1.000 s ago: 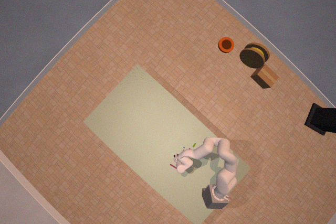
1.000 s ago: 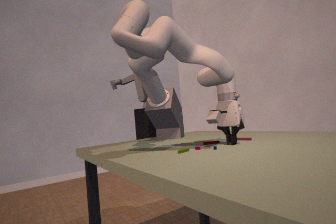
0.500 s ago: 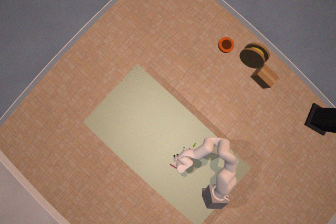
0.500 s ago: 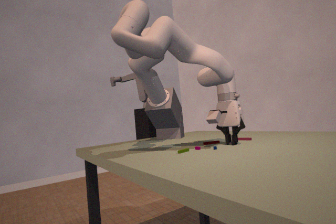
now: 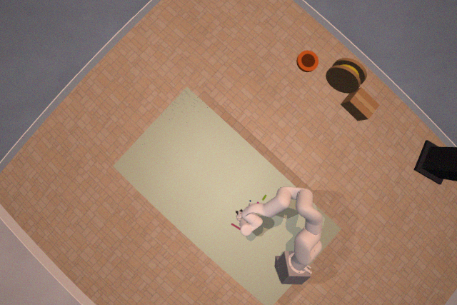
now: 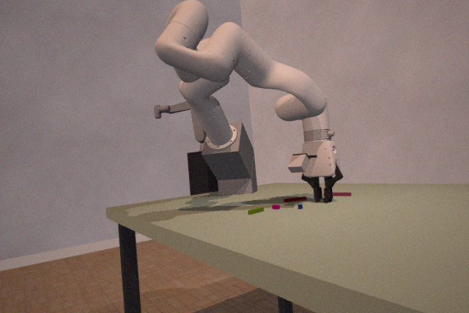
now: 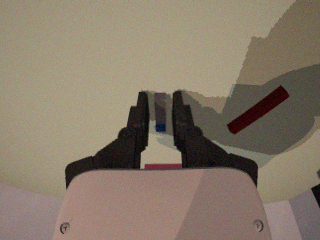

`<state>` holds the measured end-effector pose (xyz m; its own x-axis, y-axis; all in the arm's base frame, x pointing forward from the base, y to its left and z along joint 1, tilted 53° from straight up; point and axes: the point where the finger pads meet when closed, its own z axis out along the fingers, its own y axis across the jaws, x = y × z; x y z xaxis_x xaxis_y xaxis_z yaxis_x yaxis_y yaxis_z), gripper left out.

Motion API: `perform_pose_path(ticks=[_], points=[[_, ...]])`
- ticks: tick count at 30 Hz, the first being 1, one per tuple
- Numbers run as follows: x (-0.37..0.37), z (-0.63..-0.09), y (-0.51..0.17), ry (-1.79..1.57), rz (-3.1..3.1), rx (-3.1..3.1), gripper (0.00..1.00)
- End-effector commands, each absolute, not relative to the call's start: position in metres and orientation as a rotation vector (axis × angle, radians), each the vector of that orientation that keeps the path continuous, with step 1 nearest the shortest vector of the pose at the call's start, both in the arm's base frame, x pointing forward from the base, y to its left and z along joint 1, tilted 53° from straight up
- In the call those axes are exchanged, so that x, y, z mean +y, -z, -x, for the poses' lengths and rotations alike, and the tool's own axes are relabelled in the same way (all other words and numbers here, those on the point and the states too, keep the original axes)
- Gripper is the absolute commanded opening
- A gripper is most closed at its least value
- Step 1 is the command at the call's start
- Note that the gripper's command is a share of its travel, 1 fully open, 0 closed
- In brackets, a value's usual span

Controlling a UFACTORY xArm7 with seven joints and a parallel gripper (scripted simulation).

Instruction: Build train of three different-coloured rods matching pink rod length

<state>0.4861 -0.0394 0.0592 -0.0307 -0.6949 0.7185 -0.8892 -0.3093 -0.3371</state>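
Note:
My gripper [image 7: 160,103] stands upright with its fingertips down at the table [image 6: 322,204]. Its fingers are a little apart. Between them lie a short grey rod [image 7: 160,103] and, at its near end, a small blue rod [image 7: 160,127], both flat, with a narrow gap to each finger. The pink rod [image 6: 341,193] lies just beyond the gripper and shows under the finger bases in the wrist view [image 7: 163,167]. A dark red rod [image 7: 259,110] lies in shadow to the left. Another blue rod [image 6: 300,206], a magenta rod [image 6: 275,207] and a lime rod [image 6: 255,210] lie nearer the front.
The arm's base block [image 6: 231,161] stands at the table's back corner. The table edge [image 6: 227,248] runs along the front. An orange pot [image 5: 307,60], a round object and a box [image 5: 360,103] stand on the floor far off.

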Motion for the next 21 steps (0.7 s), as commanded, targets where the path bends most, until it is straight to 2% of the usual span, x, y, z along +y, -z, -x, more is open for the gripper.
perform_pose_path(ticks=[1, 21], points=[[-0.036, -0.486, -0.061, -1.257, -2.019, -1.690, 0.24], [0.013, -0.451, -0.107, -1.257, -2.019, -1.690, 0.24]])
